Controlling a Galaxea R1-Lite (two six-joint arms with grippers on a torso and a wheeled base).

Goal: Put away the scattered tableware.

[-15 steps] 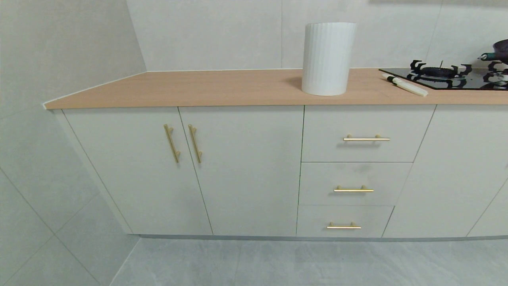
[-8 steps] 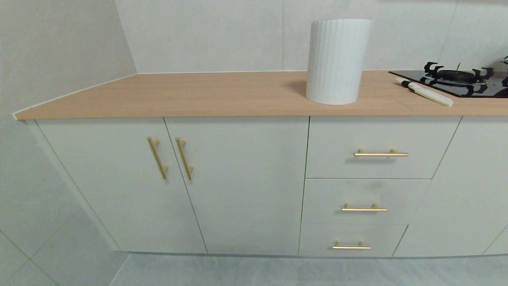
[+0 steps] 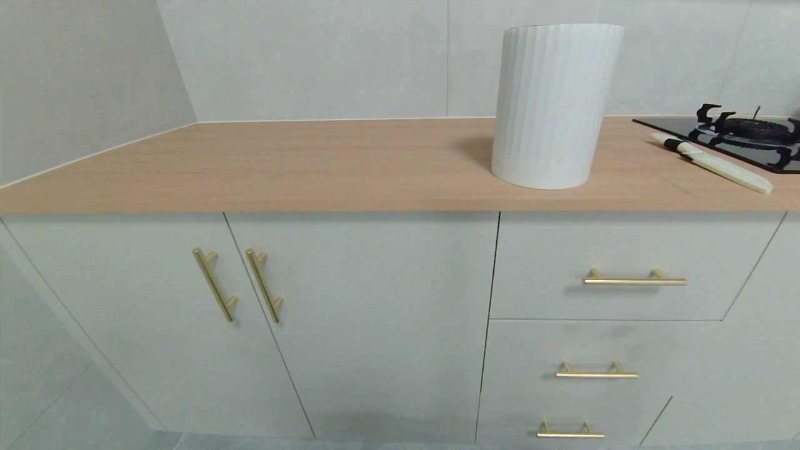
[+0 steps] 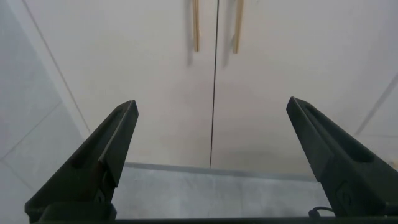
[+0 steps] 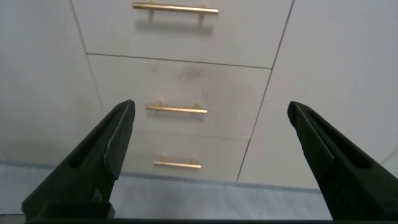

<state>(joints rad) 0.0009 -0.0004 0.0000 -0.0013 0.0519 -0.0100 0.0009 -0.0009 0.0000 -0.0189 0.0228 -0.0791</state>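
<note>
Left gripper [image 4: 211, 107] and right gripper [image 5: 211, 107] both gape apart, empty, facing the cabinet [image 4: 280, 93]. A white holder [image 3: 553, 106] and a utensil [image 3: 712, 165] sit on the counter [image 3: 281, 162].

Right gripper [image 5: 210, 107] facing the pale drawers [image 5: 186, 81]
Its fingers [image 5: 102, 152] are spread wide, with three brass handles [image 5: 176, 110] stacked between them.

Light-brown wood-grain countertop [image 3: 281, 162]: laminate look, smooth, matt. Tall white ribbed cylindrical holder [image 3: 550, 106]: matt, fine vertical fluting; ceramic or plastic, can't tell. Slim cream utensil with black band [image 3: 712, 165] near the countertop's right edge: smooth, satin, plastic-looking. Black glass hob [image 3: 678, 127]: glossy, reflective. Black pan support [image 3: 750, 125] on it: dull cast metal. Off-white cabinet fronts [image 3: 375, 312]: smooth, matt. Gold bar handles [image 3: 634, 281]: brushed metal, slight shine. Pale grey wall tiles [image 3: 312, 56]: smooth, low sheen.
</note>
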